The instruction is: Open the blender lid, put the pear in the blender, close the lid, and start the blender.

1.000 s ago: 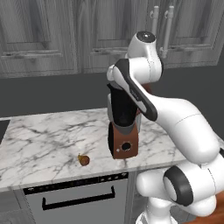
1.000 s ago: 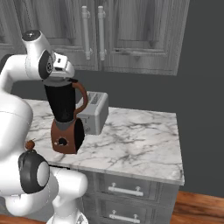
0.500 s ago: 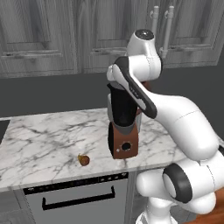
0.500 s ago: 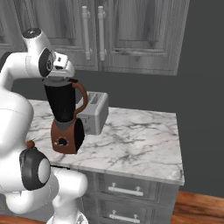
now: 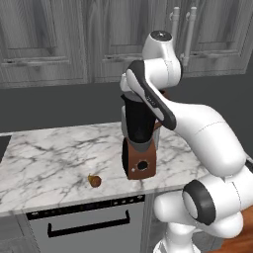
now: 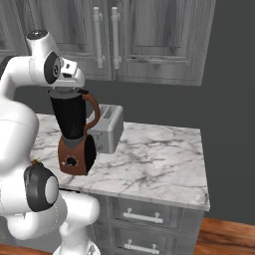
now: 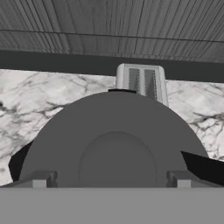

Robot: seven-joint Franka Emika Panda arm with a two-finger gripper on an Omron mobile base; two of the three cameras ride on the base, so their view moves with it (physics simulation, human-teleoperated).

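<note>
My end effector (image 7: 112, 183) hangs right over the blender lid (image 7: 114, 144), fingers (image 7: 39, 180) spread wide either side of the raised knob, nothing gripped. Lid sits on top of the blender (image 5: 140, 141), which stands upright on the marble counter (image 5: 49, 158) near its front edge. The pear (image 5: 94, 180) lies on the counter to the blender's left, apart from it (small, orange-brown). A toaster (image 6: 107, 128) stands just behind the blender.

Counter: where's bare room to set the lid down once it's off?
Free marble: right of the toaster out to the counter end, and left of the blender behind the pear. Crowded: blender and toaster sit close together.
</note>
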